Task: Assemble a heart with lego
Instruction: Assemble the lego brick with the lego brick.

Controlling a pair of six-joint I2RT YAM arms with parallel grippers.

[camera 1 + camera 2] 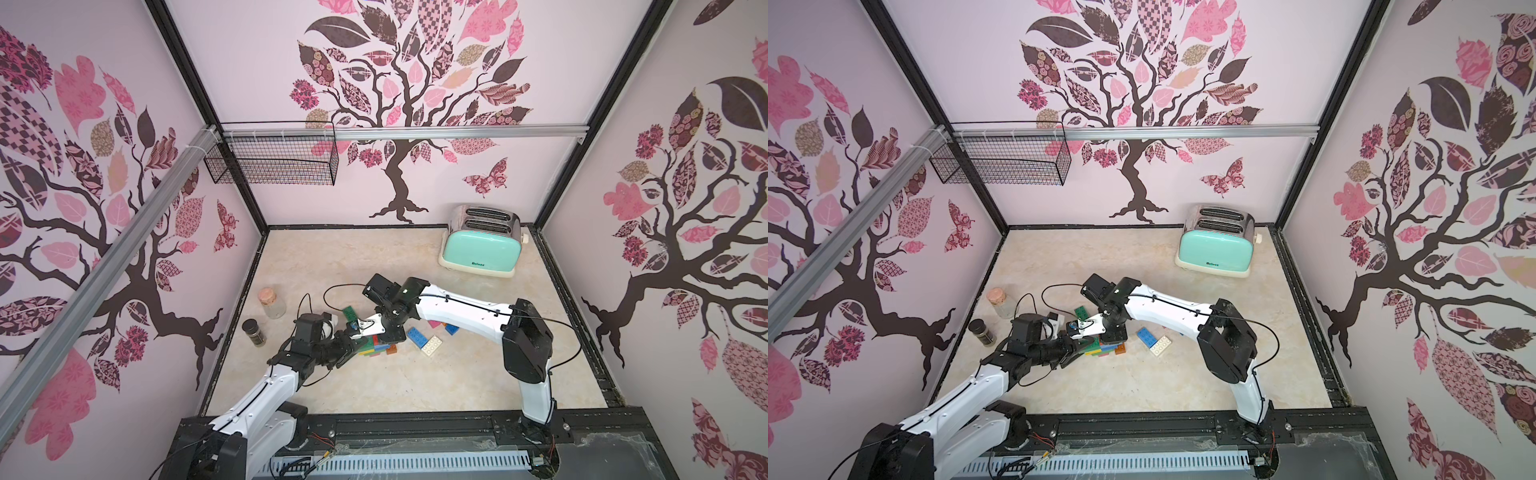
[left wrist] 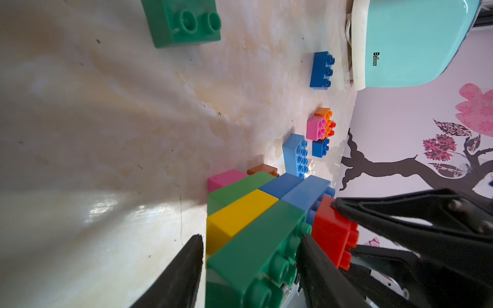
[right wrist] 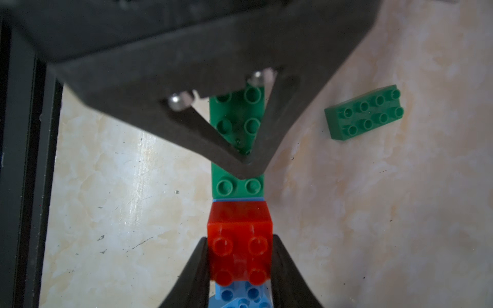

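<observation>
A stack of lego [image 1: 376, 350] [image 1: 1100, 351] stands mid-table, with pink, green, yellow and blue bricks in layers. My left gripper [image 2: 250, 237] [image 1: 360, 343] is shut on the green brick [image 2: 256, 221] [image 3: 237, 184] at the stack's top, one finger on its studs and the other on the opposite side. My right gripper [image 3: 240, 240] [image 1: 380, 340] reaches down from above, shut on a red brick [image 3: 240, 229] [image 2: 328, 234]. That red brick sits on a light blue brick [image 2: 306, 192], right beside the green one. A loose green brick [image 1: 350, 312] [image 3: 365, 112] lies just behind the stack.
Loose bricks lie right of the stack: light blue [image 1: 415, 336], white [image 1: 432, 345], pink [image 1: 435, 323], blue [image 1: 452, 329]. A mint toaster [image 1: 482, 249] stands at the back right. A corked jar [image 1: 272, 303] and a dark spice bottle [image 1: 253, 332] stand left. A wire basket [image 1: 274, 160] hangs on the back wall.
</observation>
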